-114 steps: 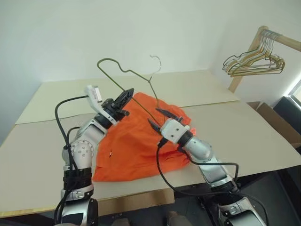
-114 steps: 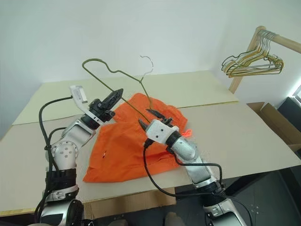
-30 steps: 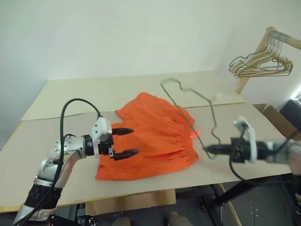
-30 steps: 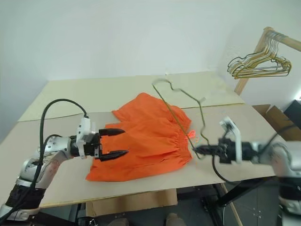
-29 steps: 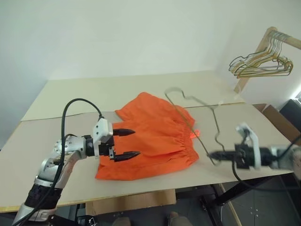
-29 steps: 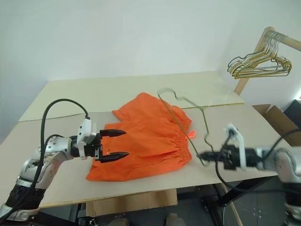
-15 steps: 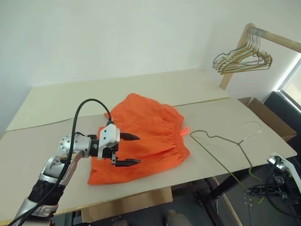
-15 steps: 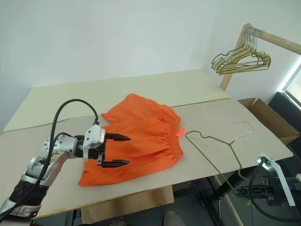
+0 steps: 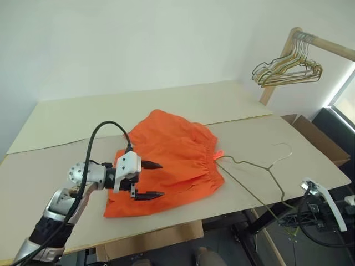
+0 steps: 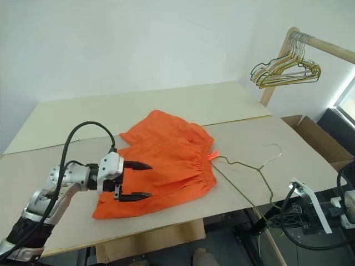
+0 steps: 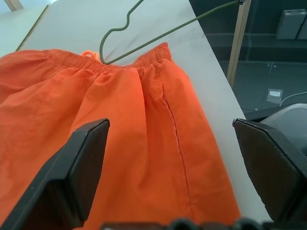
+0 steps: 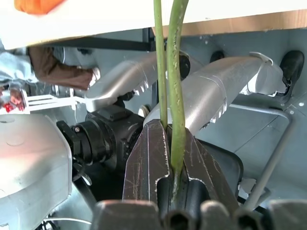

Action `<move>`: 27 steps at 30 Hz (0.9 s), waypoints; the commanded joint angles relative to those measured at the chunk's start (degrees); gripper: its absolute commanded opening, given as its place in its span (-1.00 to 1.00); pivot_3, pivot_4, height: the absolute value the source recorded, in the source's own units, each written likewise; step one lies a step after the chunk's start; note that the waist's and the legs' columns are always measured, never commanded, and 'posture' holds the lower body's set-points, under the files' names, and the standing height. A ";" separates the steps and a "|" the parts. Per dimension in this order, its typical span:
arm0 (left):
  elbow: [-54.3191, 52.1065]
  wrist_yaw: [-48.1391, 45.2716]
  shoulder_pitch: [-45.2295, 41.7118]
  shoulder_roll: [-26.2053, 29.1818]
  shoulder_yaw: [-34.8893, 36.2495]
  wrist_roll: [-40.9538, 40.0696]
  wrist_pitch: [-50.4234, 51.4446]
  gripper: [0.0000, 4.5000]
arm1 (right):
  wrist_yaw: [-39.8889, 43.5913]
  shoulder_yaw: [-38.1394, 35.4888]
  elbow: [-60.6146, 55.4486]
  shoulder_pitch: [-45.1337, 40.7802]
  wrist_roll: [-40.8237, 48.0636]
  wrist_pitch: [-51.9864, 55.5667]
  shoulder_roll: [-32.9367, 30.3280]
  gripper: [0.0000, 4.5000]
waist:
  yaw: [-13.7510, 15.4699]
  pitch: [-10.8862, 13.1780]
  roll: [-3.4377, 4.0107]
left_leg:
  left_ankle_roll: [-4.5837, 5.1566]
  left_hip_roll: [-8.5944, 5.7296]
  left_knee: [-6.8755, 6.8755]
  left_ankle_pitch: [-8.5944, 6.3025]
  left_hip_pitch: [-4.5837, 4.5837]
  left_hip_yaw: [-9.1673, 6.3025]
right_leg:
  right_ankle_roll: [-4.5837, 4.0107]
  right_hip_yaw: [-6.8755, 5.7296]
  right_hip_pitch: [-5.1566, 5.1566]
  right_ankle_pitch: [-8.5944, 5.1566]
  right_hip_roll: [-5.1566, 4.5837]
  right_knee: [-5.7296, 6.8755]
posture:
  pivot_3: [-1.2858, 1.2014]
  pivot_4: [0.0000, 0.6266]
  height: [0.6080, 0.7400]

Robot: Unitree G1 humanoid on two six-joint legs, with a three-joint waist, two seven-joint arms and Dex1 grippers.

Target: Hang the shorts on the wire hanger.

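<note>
The shorts (image 9: 166,160) lie flat near the middle of the tabletop (image 9: 61,119), with their lower hem close to the near edge and their waistband toward the robot's right. Bare board lies open behind them and out to the left. The wire hanger (image 9: 260,172) rests partly on the tabletop to the right of the shorts, one bend just beside the orange drawstring (image 9: 218,154) at the waistband, its hook (image 9: 284,148) lifted toward the right edge. Its lower corner runs off the near right edge and down to the right gripper (image 12: 170,158), which sits below the tabletop's level.

The right wrist view gives what the head views leave unclear: the two black fingers (image 12: 151,163) are pressed together on the doubled green wire. The left gripper (image 9: 148,180) hovers over the left part of the shorts, fingers (image 11: 72,177) spread wide and empty; its wrist view shows cloth between them.

At the far right a wooden rail (image 9: 324,44) carries a bunch of other hangers (image 9: 288,66), and a cardboard box (image 9: 316,138) stands on the floor, its contents not visible.
</note>
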 commanded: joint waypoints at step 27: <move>-3.98 4.43 2.43 0.59 -1.22 3.87 -1.06 0.99 | 9.96 17.19 27.19 -31.74 -1.52 -2.66 12.39 -1.00 | 2.37 -0.06 0.12 | 0.04 -0.01 0.15 -0.02 0.02 0.06 | -0.06 0.05 -0.02 0.06 0.01 0.16 | 0.03 -1.00 1.00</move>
